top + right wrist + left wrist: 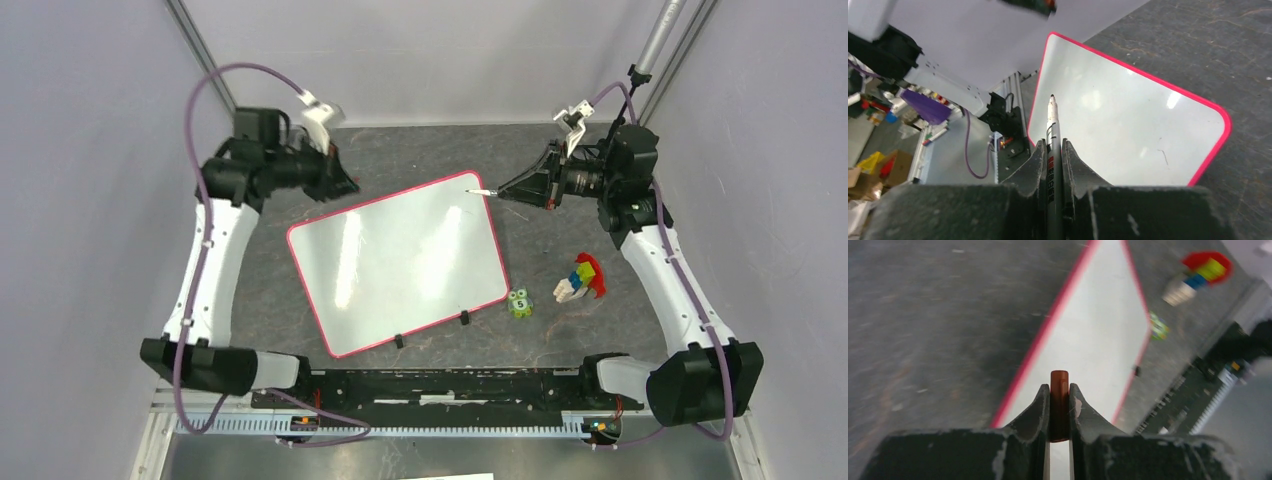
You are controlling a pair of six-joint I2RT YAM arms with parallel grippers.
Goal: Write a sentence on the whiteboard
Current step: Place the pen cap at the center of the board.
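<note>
The whiteboard (400,262) lies tilted in the middle of the dark table, with a red-pink border and two black clips (464,318) on its near edge. It also shows in the left wrist view (1103,325) and the right wrist view (1128,125). No sentence shows on it, only one faint short stroke (1164,156). My right gripper (505,190) (1052,142) is shut on a grey marker (1052,125), whose uncapped tip hovers over the board's far right corner. My left gripper (345,185) (1059,386) is shut on a reddish-brown marker cap (1059,405) above the board's far left edge.
A small green toy (520,303) and a toy of coloured blocks (580,278) lie on the table right of the board. Grey walls close in both sides and the back. A metal pole (655,40) stands at the back right.
</note>
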